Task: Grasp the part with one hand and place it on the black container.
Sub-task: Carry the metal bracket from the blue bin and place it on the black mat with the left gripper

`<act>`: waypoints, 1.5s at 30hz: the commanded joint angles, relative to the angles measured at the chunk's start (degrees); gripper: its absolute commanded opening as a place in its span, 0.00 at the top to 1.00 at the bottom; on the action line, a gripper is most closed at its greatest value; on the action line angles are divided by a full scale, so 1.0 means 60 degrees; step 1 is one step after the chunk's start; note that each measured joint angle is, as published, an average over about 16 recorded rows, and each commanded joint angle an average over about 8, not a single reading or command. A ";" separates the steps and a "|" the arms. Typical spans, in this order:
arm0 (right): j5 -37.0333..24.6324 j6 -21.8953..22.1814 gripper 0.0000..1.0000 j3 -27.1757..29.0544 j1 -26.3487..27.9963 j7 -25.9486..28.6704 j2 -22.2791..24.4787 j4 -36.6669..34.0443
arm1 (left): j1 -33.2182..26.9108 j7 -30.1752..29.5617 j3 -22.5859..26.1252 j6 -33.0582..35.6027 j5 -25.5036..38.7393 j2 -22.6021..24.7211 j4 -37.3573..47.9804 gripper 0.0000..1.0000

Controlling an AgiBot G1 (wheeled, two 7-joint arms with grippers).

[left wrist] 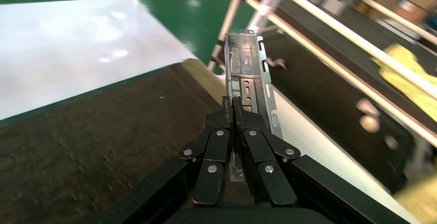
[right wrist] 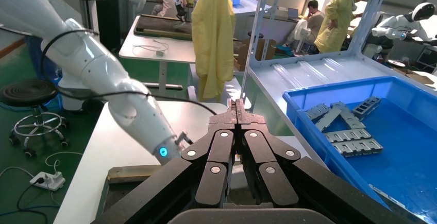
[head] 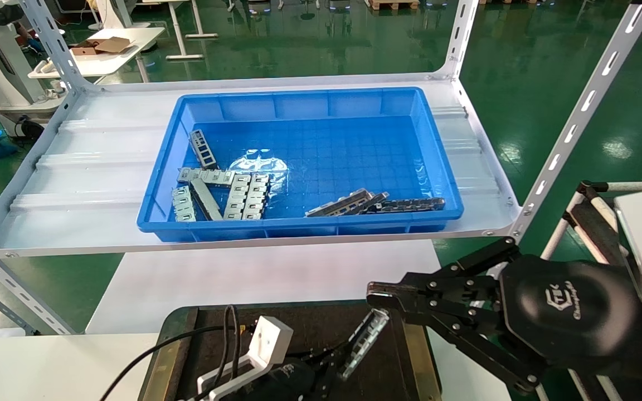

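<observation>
1. We see the black container [head: 310,328] low in front of us, near the blue bin [head: 298,161].
2. Our right gripper [right wrist: 237,105] hangs beside it, fingers pressed together, holding nothing.
3. Our left gripper [left wrist: 233,103] pinches the part [left wrist: 250,80], which sticks up above the container.
</observation>
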 commanded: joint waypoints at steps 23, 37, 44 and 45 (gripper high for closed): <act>0.0005 0.0003 1.00 -0.0008 0.0002 -0.0004 0.0003 0.0000 | 0.0987 0.0548 -0.0536 -0.6299 0.0474 0.3319 0.0212 1.00; 0.0008 0.0005 1.00 -0.0012 0.0003 -0.0006 0.0005 0.0000 | 0.0817 0.0295 -0.0123 -0.6844 0.0683 0.3842 0.0889 1.00; 0.0010 0.0006 1.00 -0.0014 0.0003 -0.0007 0.0006 0.0000 | 0.0594 -0.0193 0.0368 -0.6922 0.0789 0.3921 0.1162 1.00; 0.0010 0.0006 1.00 -0.0014 0.0003 -0.0007 0.0006 0.0000 | 0.0568 -0.0279 0.0454 -0.6945 0.0811 0.3927 0.1194 1.00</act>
